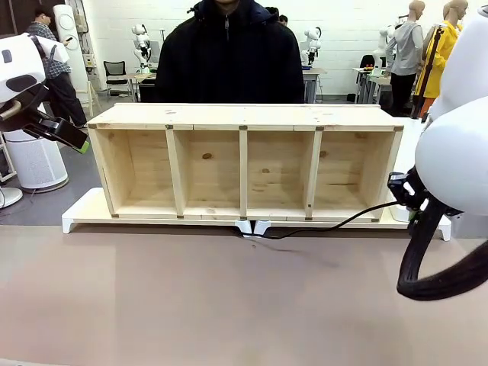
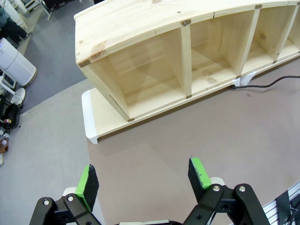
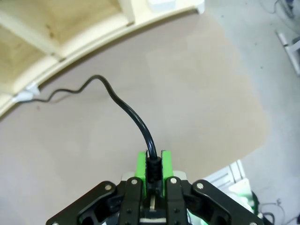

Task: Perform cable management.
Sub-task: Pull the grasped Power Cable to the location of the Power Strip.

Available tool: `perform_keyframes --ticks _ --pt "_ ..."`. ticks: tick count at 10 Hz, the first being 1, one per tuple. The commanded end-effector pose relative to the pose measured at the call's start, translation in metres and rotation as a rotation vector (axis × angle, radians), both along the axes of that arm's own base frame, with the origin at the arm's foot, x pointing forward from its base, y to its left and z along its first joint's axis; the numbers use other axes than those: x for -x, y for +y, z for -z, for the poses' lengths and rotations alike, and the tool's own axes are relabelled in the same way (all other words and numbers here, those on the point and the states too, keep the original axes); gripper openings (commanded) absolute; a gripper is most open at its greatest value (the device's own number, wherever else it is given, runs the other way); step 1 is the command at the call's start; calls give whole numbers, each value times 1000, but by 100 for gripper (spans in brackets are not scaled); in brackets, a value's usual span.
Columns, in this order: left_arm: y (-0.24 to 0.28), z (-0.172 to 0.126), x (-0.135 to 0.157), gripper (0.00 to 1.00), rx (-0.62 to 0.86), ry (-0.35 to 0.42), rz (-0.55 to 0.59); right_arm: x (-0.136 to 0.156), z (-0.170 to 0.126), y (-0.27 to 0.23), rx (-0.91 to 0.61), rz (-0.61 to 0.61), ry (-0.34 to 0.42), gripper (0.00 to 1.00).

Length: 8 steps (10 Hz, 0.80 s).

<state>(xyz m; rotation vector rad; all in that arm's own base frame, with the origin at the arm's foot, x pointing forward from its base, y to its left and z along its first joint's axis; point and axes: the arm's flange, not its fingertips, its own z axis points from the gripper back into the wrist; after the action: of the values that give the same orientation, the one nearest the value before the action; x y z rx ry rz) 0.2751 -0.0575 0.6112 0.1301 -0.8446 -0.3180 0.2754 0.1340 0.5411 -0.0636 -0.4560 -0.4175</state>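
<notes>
From the front: long pale wooden four-bay shelf [image 1: 244, 118] on white feet, set across the brown desk [image 1: 191, 305], a person in a dark jacket [image 1: 229, 53] behind; thin smooth black power cord [image 1: 320, 226] emerging at the gap between the white feet under the shelf's middle, trailing along the desk just in front of the base toward the right tool [image 1: 402, 200] at the shelf's right end; left tool [image 1: 76, 142] raised at the left, well apart from the cord. From the left wrist: left tool [image 2: 143, 176] wide open and empty above bare desk; short stretch of power cord [image 2: 267, 85] far off beside a white foot [image 2: 246, 77]. From the right wrist: right tool [image 3: 153, 164] clamped on the power cord [image 3: 124, 107], pinched between the green pads [image 3: 139, 161]; slack and wavy from there back to the white foot [image 3: 26, 96] below the shelf. Likely trouble: pulling on until the slack is gone, then dragging against a far end hidden under the shelf, anchoring impossible to judge; could tug the shelf or slip the smooth cord through the pads; narrow pinch, easily lost with a twist; loose loop liable to snag on a foot or corner if swept sideways.
</notes>
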Motion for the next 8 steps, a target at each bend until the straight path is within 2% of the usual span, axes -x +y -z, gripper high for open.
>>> perform_keyframes --ticks 1,5,8 --pt "0 0 -2 100 -2 -13 -2 -23 3 -18 29 29 -40 16" --pt "0 0 -2 100 -2 -13 -2 -74 -15 -41 32 68 -94 16" --pt "0 0 -2 100 -2 -13 -2 -98 -29 -53 38 109 -123 16"
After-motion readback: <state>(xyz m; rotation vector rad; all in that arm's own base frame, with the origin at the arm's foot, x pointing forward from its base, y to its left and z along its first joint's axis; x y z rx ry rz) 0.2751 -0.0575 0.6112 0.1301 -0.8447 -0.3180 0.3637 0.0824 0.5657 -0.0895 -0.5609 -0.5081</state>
